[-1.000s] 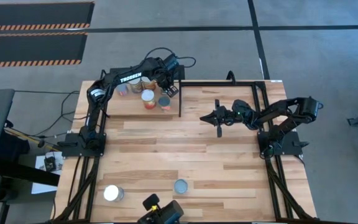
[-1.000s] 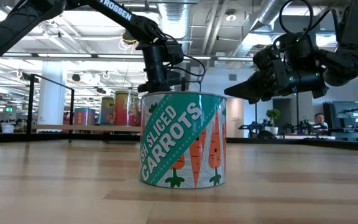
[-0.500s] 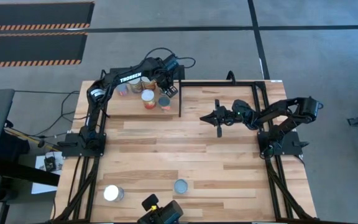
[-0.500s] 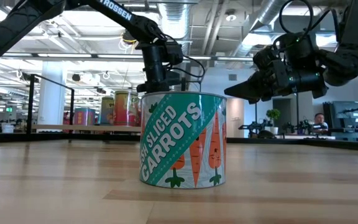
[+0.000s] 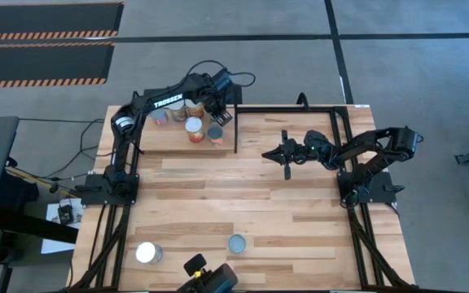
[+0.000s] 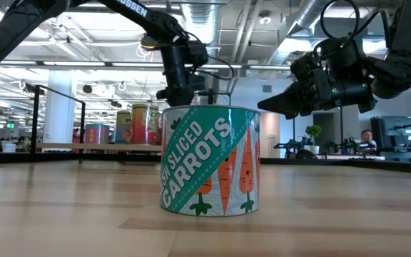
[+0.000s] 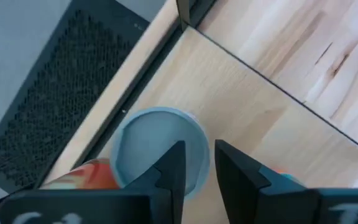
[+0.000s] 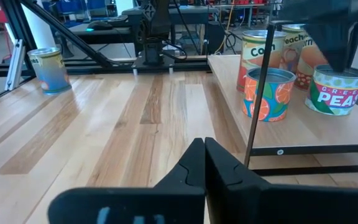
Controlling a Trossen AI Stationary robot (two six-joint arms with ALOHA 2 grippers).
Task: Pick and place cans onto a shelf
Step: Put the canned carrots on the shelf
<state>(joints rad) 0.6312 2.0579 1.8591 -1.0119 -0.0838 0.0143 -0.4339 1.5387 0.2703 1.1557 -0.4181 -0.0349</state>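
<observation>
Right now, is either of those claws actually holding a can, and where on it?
No. The left gripper hangs open just above a blue-topped can on the shelf, clear of it. The right gripper is shut on nothing over mid-table.

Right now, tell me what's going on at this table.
Two robot arms are stocking cans onto a small wooden shelf at the table's far left corner. The left pincer hangs just above the green peas can on the shelf, its fingers parted and off the can. Corn, peaches and orange cans stand beside it. The right pincer waits shut over mid-table, empty. Near the front edge, the sliced carrots can and a white-topped can are not yet shelved.
</observation>
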